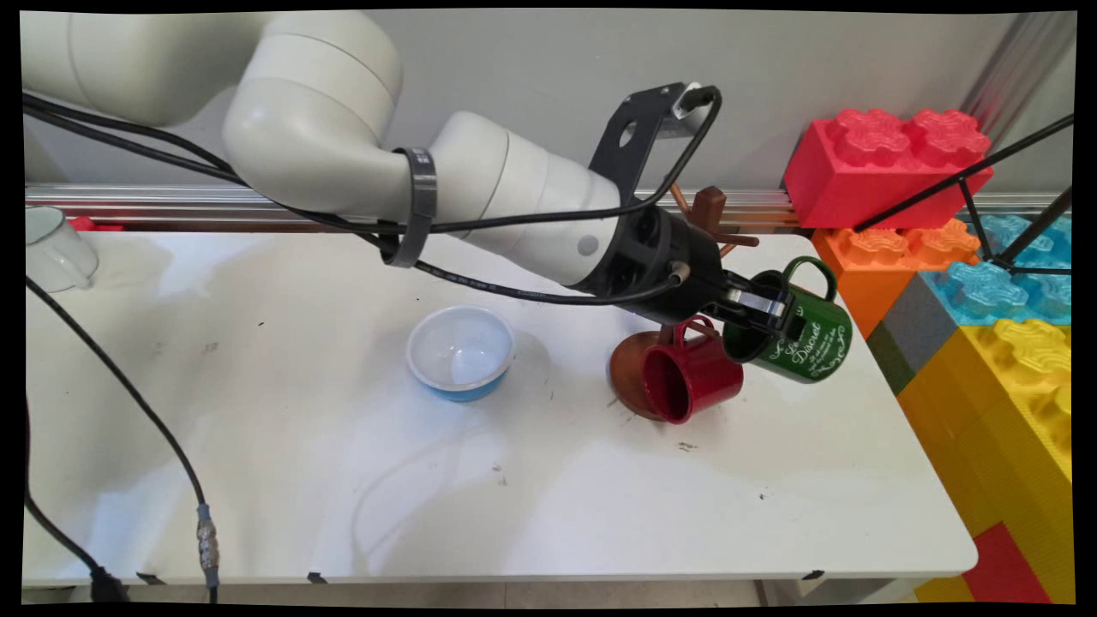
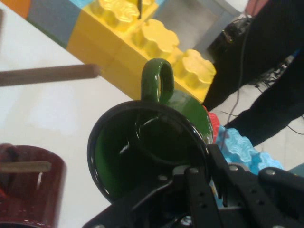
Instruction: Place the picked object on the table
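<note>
My gripper (image 1: 776, 310) is shut on the rim of a dark green mug (image 1: 801, 341) with white lettering. The mug hangs tilted above the table's right part, handle (image 1: 810, 272) pointing up and away. In the hand view the green mug (image 2: 142, 152) opens toward the camera, with its handle (image 2: 157, 80) at the top and my gripper (image 2: 202, 164) pinching the rim at the lower right. Just left of it, a red mug (image 1: 691, 374) hangs on a brown mug tree (image 1: 708, 211) with a round base (image 1: 626, 367). Wooden pegs show in the hand view.
A white bowl with a blue outside (image 1: 460, 351) sits mid-table. A white mug (image 1: 53, 248) stands at the far left edge. Large toy bricks, red (image 1: 883, 163), orange and yellow (image 1: 1011, 386), wall off the right side. Black cables (image 1: 128, 394) hang over the left front.
</note>
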Available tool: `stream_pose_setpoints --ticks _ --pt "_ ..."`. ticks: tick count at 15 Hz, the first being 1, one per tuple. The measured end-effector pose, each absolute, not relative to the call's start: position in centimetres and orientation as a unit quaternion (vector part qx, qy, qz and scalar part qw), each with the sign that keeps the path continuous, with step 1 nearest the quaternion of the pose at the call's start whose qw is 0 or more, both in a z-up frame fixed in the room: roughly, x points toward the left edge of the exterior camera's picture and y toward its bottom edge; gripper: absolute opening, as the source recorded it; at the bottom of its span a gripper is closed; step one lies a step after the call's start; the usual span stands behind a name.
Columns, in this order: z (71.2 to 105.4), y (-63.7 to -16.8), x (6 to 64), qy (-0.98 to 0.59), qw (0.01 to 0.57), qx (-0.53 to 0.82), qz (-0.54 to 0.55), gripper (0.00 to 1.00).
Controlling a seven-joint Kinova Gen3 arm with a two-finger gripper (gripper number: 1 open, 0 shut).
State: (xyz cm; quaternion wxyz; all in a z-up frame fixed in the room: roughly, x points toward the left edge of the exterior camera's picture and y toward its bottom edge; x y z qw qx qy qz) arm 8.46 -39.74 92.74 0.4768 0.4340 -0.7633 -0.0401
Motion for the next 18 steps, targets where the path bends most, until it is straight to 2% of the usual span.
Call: stream_pose_setpoints --ticks 9,18 --pt "94.3 -38.5 9.8 -0.773 0.473 0.421 -0.049 0.0" --pt "96.0 -38.4 16.0 -0.824 0.414 0.387 -0.006 0.0"
